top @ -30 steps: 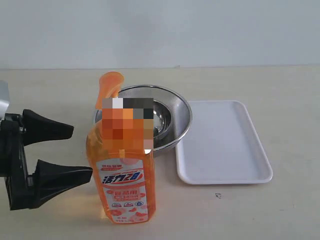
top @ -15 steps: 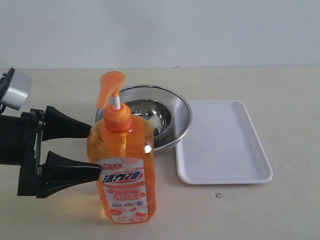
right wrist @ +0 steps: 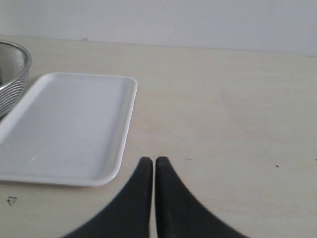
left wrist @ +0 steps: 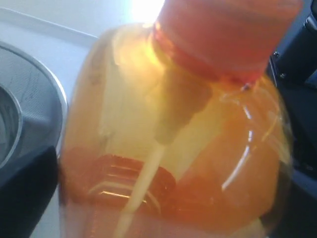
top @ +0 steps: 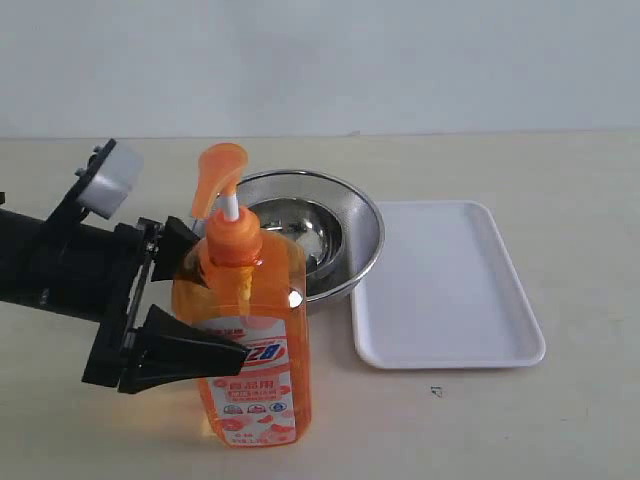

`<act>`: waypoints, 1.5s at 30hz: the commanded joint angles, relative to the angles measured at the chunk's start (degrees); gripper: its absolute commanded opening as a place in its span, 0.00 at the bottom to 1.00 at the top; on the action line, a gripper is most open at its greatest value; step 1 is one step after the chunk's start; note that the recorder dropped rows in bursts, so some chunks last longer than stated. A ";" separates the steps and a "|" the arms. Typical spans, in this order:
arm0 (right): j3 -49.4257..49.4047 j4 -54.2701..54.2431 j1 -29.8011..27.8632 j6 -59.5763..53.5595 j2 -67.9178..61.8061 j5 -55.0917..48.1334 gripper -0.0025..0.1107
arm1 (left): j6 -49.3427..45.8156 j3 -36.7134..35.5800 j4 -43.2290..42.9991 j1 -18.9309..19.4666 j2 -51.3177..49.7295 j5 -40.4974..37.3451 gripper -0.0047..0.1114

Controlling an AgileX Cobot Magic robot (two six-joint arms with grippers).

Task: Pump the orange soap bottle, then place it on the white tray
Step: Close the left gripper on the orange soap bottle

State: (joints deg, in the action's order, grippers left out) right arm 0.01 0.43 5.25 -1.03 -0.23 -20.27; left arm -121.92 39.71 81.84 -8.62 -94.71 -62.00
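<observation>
1. Currently the orange soap bottle (top: 250, 330) stands upright on the desk (top: 560, 180), lower centre-left in the exterior view. It is clear of the white tray (top: 445, 290), which lies to its right in the frame.
2. Its tall body is translucent orange plastic. An orange pump head (top: 218, 175) sits on a white stem (top: 229, 208), and a red, white and orange label (top: 250, 395) covers the lower front.
3. From the left edge, the left hand (top: 215, 295) is spread around the bottle, one finger behind its shoulder and one across the label's top. Whether they touch it, I cannot tell.
4. Close up, the bottle (left wrist: 198, 139) fills the left wrist view, with a pale dip tube (left wrist: 143, 183) showing through.
5. Over bare desk beside the tray, the right hand (right wrist: 154, 161) has its fingers pressed together, holding nothing.
6. Steel bowls (top: 350, 215) sit behind the bottle, by the tray's upper left corner.
</observation>
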 commanded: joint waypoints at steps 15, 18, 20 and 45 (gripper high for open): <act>-0.01 0.01 -0.11 -0.17 0.23 0.64 0.02 | -0.24 4.00 3.70 -4.13 -6.92 -5.73 0.86; -0.01 0.01 -0.11 -0.17 0.23 0.64 0.02 | -0.24 4.00 3.73 -4.13 -6.92 -5.60 0.86; -0.01 0.01 -0.11 -0.17 0.23 0.64 0.02 | -0.24 4.00 3.73 -4.13 -6.92 -5.49 0.86; -0.01 -0.43 -0.11 -0.17 0.23 0.33 0.02 | -0.24 4.00 4.84 -4.13 -6.92 -7.22 0.08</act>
State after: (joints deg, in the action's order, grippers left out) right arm 0.01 0.00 5.25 -1.03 -0.23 -20.27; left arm -121.92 43.43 85.93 -12.48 -101.74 -66.48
